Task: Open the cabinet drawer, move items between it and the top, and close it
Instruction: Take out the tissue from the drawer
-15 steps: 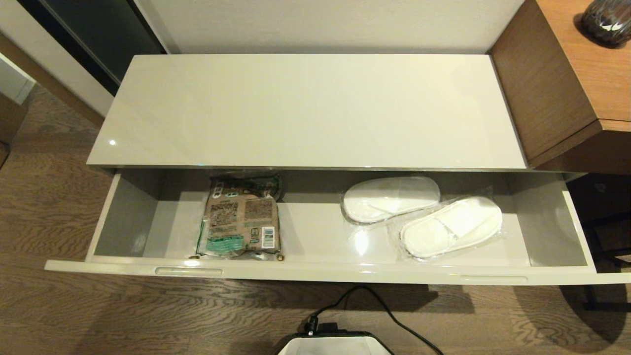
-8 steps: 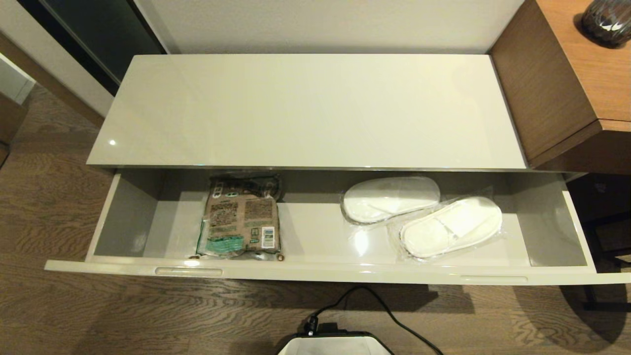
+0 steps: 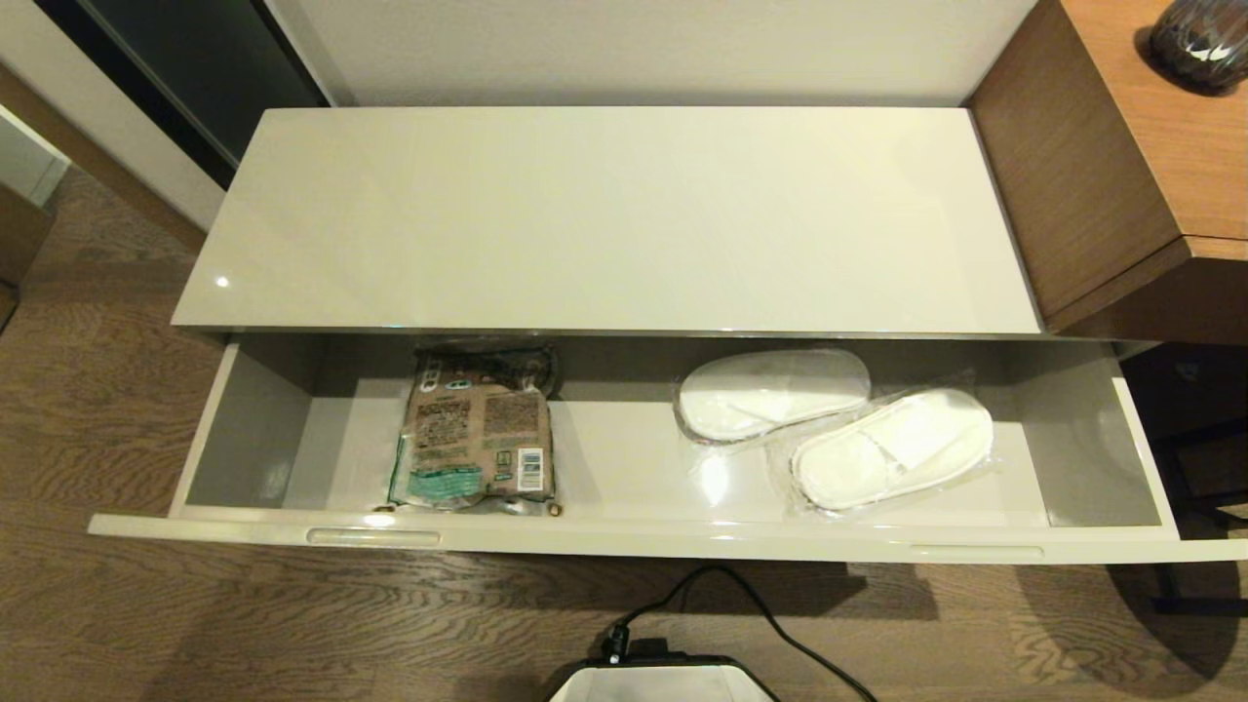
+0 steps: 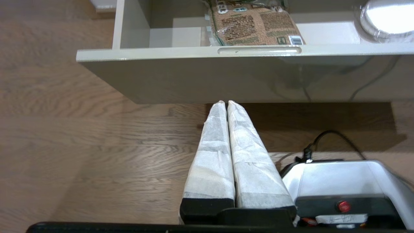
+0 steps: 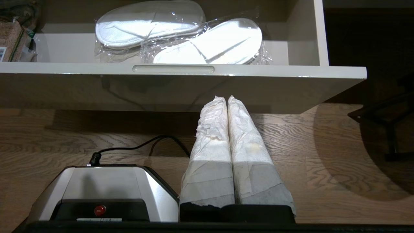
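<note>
The cabinet drawer [image 3: 624,538] is pulled fully out below the glossy cream top [image 3: 604,219], which carries nothing. Inside on the right lie the white slippers [image 3: 838,424] in clear wrap, also in the right wrist view [image 5: 181,32]. No small white packet with blue print shows. My left gripper [image 4: 226,103] is shut and empty, low before the drawer front under its left slot [image 4: 258,50]. My right gripper [image 5: 227,98] is shut and empty, low in front of the drawer under the right slot [image 5: 173,68]. Neither gripper shows in the head view.
A brown-and-green printed packet [image 3: 478,439] lies in the drawer's left half. A brown wood-grain desk [image 3: 1121,166] stands at the right with a dark object [image 3: 1197,39] on it. My base [image 3: 653,681] and its black cable [image 3: 741,595] sit on the wood floor.
</note>
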{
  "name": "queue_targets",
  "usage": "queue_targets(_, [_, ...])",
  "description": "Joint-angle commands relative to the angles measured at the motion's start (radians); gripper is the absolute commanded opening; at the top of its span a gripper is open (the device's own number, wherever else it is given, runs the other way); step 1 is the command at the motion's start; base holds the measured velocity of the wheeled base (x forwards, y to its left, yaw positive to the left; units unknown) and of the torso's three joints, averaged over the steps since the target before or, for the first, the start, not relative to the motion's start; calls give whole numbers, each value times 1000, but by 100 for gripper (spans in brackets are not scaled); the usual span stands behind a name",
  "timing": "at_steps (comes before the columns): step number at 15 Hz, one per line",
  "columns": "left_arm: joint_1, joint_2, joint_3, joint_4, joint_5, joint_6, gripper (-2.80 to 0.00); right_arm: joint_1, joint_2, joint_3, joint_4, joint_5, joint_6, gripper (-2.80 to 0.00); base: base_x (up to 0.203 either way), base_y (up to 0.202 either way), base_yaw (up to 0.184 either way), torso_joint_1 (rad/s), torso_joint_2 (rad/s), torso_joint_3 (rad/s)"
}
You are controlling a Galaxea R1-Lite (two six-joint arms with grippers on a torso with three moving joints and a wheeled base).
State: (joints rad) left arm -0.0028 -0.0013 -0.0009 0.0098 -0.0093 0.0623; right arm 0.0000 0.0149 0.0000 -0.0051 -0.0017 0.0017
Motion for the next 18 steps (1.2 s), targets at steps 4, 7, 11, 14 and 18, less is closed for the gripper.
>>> queue_targets(4, [0, 1, -8, 3, -4, 60, -280, 0, 0, 2, -1, 0, 0, -280, 0, 0, 0, 0, 0, 0])
queue_targets(7, [1, 133, -157, 15, -22, 61, -280, 0, 0, 3, -1, 0, 0, -280, 0, 0, 0, 0, 0, 0])
queue_targets(11, [8, 651, -440, 58, -39, -42, -280, 0, 0, 2, -1, 0, 0, -280, 0, 0, 0, 0, 0, 0])
queue_targets(14, [-7, 1016, -556, 76, -74, -95, -280, 0, 0, 2, -1, 0, 0, -280, 0, 0, 0, 0, 0, 0])
queue_targets(18, [-42, 1502, -650, 11, -117, -238, -280, 0, 0, 2, -1, 0, 0, -280, 0, 0, 0, 0, 0, 0])
